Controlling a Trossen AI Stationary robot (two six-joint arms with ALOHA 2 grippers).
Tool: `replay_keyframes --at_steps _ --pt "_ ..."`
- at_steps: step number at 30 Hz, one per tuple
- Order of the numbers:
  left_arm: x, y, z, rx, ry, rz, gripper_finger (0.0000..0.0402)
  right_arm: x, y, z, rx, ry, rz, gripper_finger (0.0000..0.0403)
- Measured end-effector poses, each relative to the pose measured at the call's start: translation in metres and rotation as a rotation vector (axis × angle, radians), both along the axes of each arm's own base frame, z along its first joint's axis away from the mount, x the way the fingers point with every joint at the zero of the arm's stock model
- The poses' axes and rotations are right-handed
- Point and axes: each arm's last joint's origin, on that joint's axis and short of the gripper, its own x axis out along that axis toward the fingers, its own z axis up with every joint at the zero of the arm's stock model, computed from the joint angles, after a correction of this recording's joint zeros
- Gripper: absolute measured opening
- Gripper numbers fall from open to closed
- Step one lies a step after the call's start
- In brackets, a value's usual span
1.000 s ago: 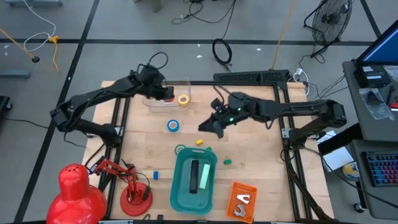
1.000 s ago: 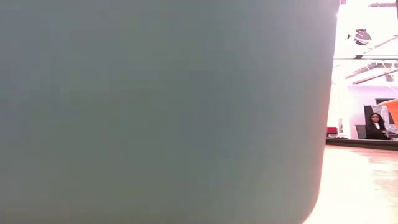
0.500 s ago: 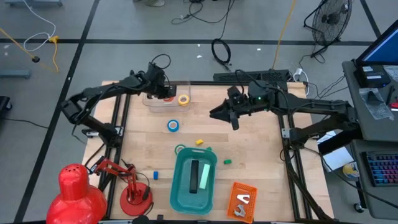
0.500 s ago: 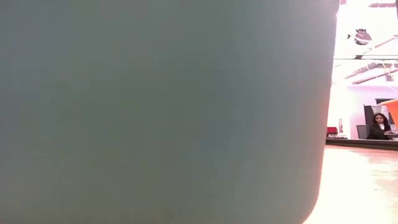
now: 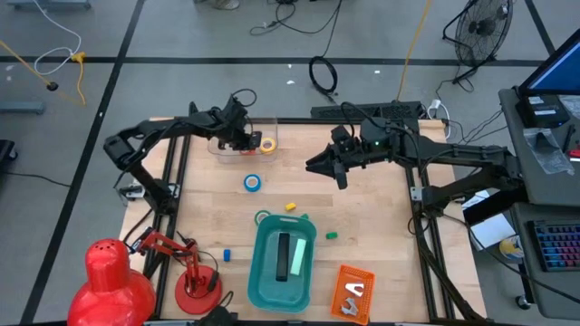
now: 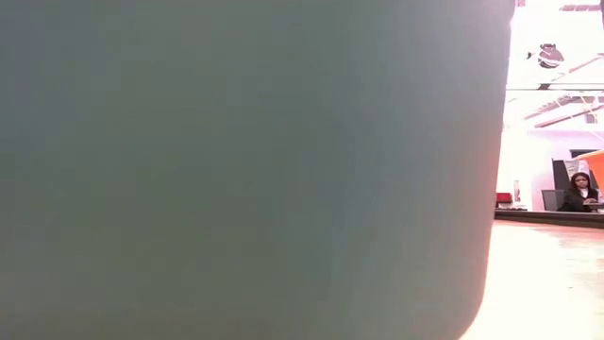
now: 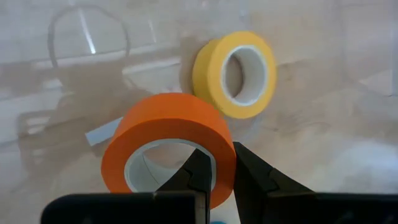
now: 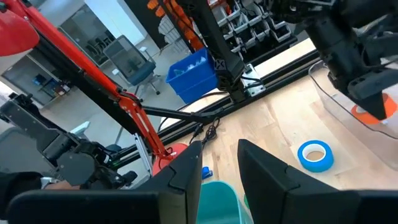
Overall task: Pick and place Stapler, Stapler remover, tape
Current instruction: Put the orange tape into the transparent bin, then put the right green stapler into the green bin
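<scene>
Four rolls of tape lay in the overhead picture. The left pincer (image 5: 243, 139), upper left of centre, was clamped on the orange roll (image 7: 168, 146) inside a clear tray (image 5: 237, 150), with the yellow roll (image 5: 267, 144) just beside it. One blue roll (image 5: 252, 183) lay alone on the wooden surface (image 5: 372, 217) at mid-frame; one green roll (image 5: 262, 217) touched the teal bin (image 5: 263, 272). Two staplers (image 5: 284, 255) lay in that bin. The right pincer (image 5: 314, 165) hovered right of centre, fingers slightly apart, empty.

Bare table (image 5: 381, 217) btwn blue tape (image 5: 252, 183) & right gripper (image 5: 339, 178); teal bin (image 5: 283, 264) blocks front.
</scene>
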Motion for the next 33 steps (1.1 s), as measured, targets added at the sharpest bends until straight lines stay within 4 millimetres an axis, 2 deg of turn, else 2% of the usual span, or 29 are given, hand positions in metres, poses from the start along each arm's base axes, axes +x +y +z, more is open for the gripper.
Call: replay_keyframes --at_steps 6,13,26,33 --pt "0.001 0.002 -0.010 -0.030 0.029 0.004 0.0036 0.000 0.000 0.000 -0.004 0.004 0.002 0.0095" --pt "0.003 0.002 -0.013 -0.037 0.020 -0.009 0.0052 0.000 0.000 -0.001 -0.006 0.011 0.003 0.0095" --pt "0.005 0.002 -0.009 -0.021 -0.014 -0.023 0.0162 0.000 0.000 -0.001 -0.013 0.009 0.005 0.0095" --pt "0.010 0.004 0.000 -0.043 -0.097 -0.071 0.0182 0.000 0.000 -0.001 -0.013 0.009 0.006 0.0095"
